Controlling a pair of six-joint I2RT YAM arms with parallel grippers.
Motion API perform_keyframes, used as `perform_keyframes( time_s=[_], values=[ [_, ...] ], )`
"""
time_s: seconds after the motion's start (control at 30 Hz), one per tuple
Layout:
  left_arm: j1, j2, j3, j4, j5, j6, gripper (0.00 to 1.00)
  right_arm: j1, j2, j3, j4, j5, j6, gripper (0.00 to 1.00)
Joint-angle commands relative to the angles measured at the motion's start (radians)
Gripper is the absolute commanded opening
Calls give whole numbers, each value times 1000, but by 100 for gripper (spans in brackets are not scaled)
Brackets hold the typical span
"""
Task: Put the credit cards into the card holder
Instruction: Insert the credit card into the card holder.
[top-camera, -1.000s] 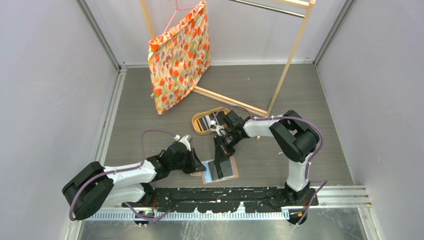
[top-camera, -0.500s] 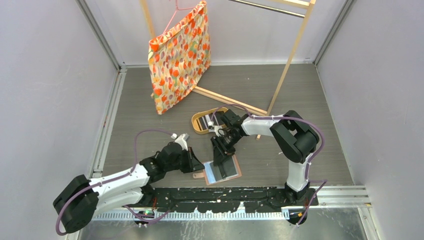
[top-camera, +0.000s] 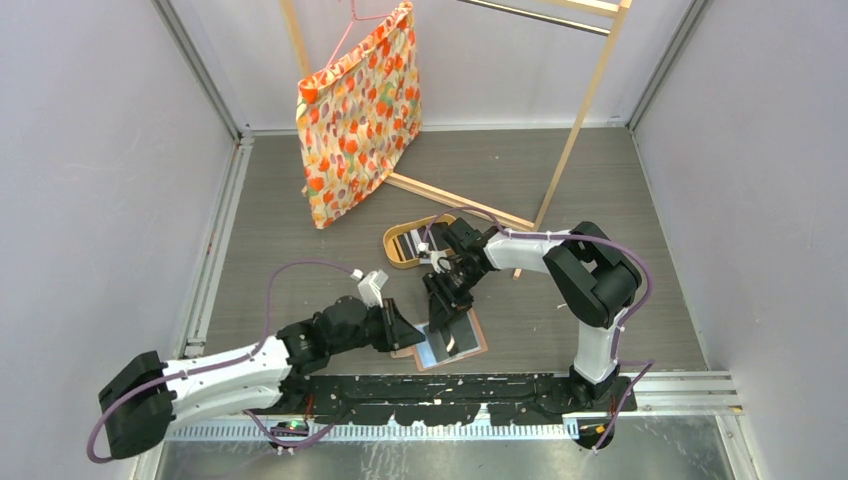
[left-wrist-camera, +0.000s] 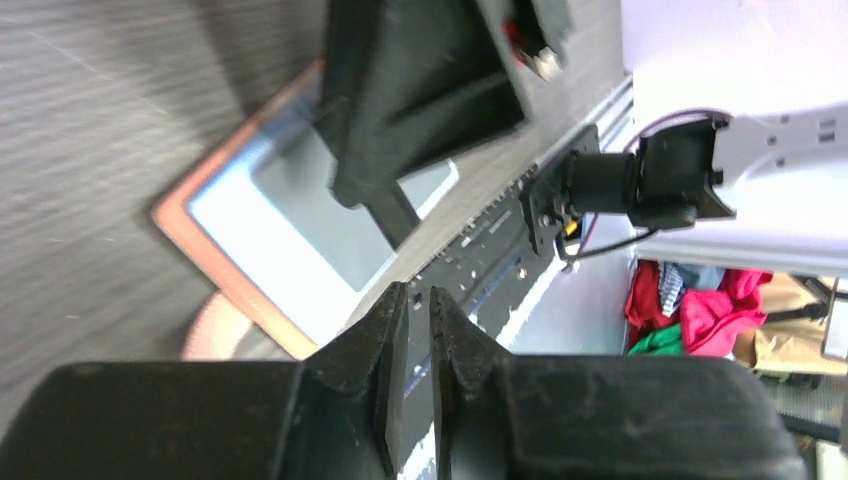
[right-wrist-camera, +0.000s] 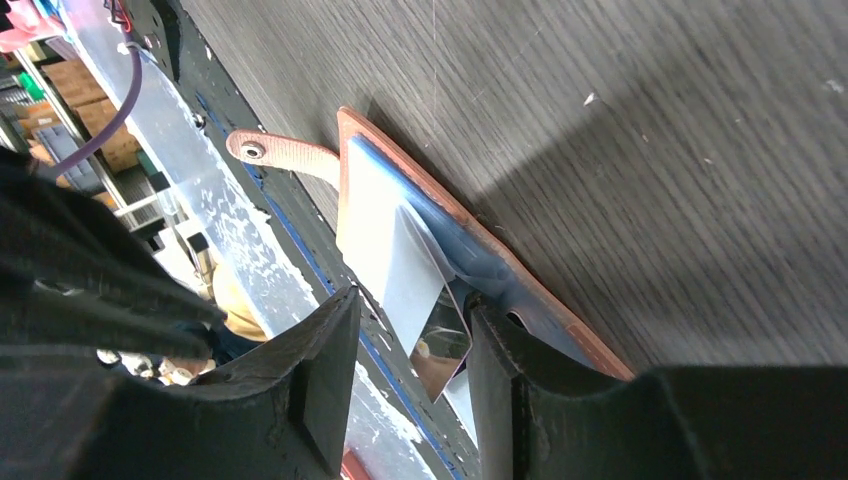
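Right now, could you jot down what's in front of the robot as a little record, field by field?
Card holder: lying open and flat
Card: shiny, tilted, at the holder's pocket
Right gripper: open, one finger on each side of that card
Left gripper: fingers a narrow gap apart, empty, beside the holder
Wooden tray: behind the holder, holding more cards
Floral bag: hanging at the back

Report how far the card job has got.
Done: the card holder lies open on the table. In hand: a card juts from its pocket, inside the open right end effector. Left: seat it, then fetch the cards in the oval tray.
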Motion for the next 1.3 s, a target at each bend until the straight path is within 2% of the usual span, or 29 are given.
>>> perform_keyframes(
  time_s=[0.0,0.17,0.3,0.43,0.77,1.0,1.27],
  values=[
    [-176,-30,69,59,-243,-13,17,5,-7,16,9,10,34,48],
    [-400,130,186,39,-532,8,18,4,1,16,15,6,43,48],
    [-455,340,348,-76,-651,-47,18,4,5,16,14,9,41,48],
    [-457,509,465,-204,-691,-110,16,4,7,15,11,12,41,48],
    [-456,720,582,-219,-722,-139,16,4,10,18,6,15,38,47],
    [-456,739,587,-258,-757,-174,16,4,21,23,-4,31,32,48],
    [-456,744,570,-307,-728,-241,16,4,18,26,-16,36,18,48]
  ],
)
